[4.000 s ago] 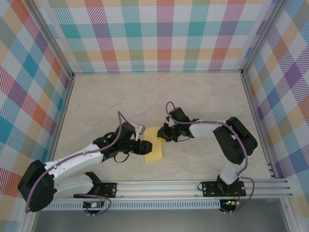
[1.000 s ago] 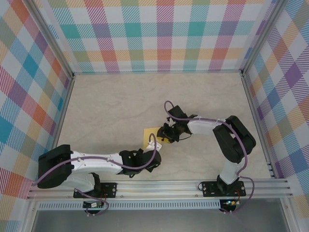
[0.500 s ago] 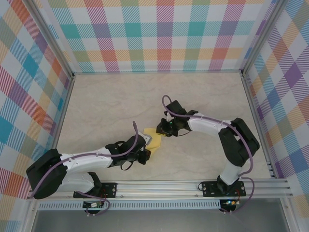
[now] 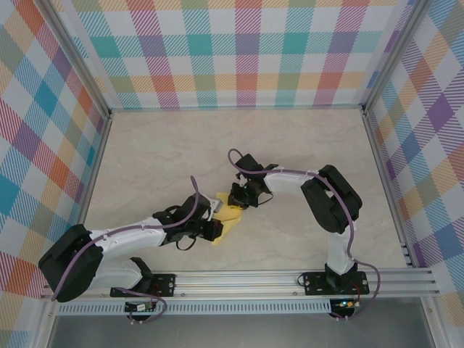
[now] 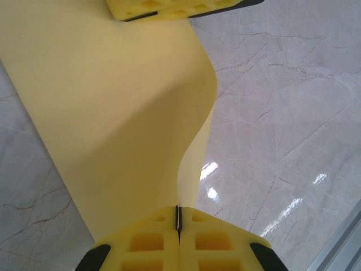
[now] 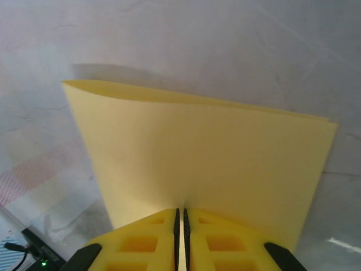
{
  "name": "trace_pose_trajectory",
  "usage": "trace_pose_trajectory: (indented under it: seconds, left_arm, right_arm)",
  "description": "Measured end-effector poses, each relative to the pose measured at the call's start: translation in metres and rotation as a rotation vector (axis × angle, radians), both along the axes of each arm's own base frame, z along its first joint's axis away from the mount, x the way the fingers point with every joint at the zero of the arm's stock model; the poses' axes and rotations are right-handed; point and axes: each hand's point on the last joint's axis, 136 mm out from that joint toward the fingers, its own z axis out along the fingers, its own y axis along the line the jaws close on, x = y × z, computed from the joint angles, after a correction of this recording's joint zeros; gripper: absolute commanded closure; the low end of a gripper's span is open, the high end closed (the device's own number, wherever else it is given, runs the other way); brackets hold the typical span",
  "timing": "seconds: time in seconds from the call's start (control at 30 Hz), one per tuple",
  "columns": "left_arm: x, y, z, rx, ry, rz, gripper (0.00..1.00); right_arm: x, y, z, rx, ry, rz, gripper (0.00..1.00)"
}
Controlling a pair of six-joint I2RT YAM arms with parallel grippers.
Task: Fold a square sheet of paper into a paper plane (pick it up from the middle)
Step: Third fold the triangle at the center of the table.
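Observation:
The square sheet of paper (image 4: 228, 215) is pale yellow, bent and doubled over, held partly off the table between both arms near the middle of the top view. My left gripper (image 5: 178, 217) is shut on one edge of the sheet (image 5: 107, 124), which curves away to the right gripper's yellow fingers (image 5: 169, 7) at the top of that view. My right gripper (image 6: 180, 217) presses the sheet down on the table, and the sheet (image 6: 197, 158) spreads ahead of it as two layers. In the top view the left gripper (image 4: 215, 230) and right gripper (image 4: 235, 204) sit close together.
The pale marble table (image 4: 290, 152) stretches behind and to both sides of the arms. Checked walls stand on three sides. A metal rail (image 4: 290, 279) runs along the near edge, and it shows at the lower right of the left wrist view as a rail corner (image 5: 344, 248).
Over four seconds the sheet went from lying flat to being partly lifted and bent. In the last second both arms shifted left and the left gripper kept hold of the sheet's near edge.

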Motion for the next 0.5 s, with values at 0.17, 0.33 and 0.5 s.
trace_pose_trajectory:
  seconds: [0.17,0.33,0.5]
  left_arm:
    - [0.004,0.008,-0.002,-0.002,0.027,0.021,1.00]
    - [0.009,0.015,-0.005,0.013,0.049,0.037,1.00]
    - [0.013,0.015,-0.008,0.037,0.066,0.039,1.00]
  right_arm:
    - [0.000,-0.001,-0.001,-0.022,-0.016,0.022,0.87]
    - [0.000,-0.001,-0.001,-0.034,-0.032,0.039,0.87]
    - [0.000,-0.003,-0.001,-0.052,-0.042,0.049,0.87]
